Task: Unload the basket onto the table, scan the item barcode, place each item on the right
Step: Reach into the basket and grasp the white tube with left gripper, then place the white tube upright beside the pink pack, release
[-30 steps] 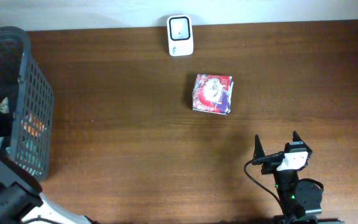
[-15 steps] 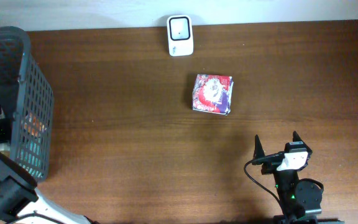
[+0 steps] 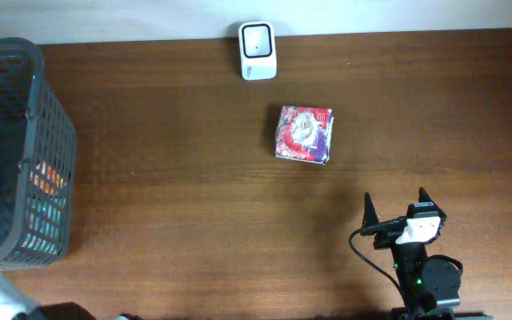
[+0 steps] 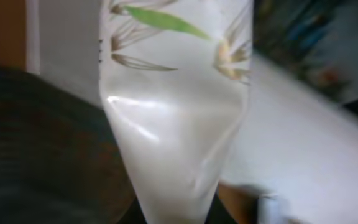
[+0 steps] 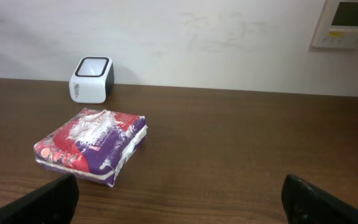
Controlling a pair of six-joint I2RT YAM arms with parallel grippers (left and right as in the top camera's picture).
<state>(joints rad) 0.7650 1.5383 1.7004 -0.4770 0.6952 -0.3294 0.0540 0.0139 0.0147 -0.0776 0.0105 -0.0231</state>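
The white bag [image 4: 173,124] with green leaves on it is right up close to the left arm's camera and looks bent in the middle, and the left pincer is holding it. The right pincer [image 3: 396,200] is wide open with nothing in it, at the near side of the table [image 3: 167,196]. It is well away from the red and purple pack [image 3: 304,134] and the white scanner [image 3: 257,51], and the grey basket [image 3: 52,133] sits at the left edge.

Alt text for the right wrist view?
A red and purple packet lies on a wooden table, with a white scanner behind it by the wall. The right gripper is wide open and empty, its dark fingertips at the bottom corners.
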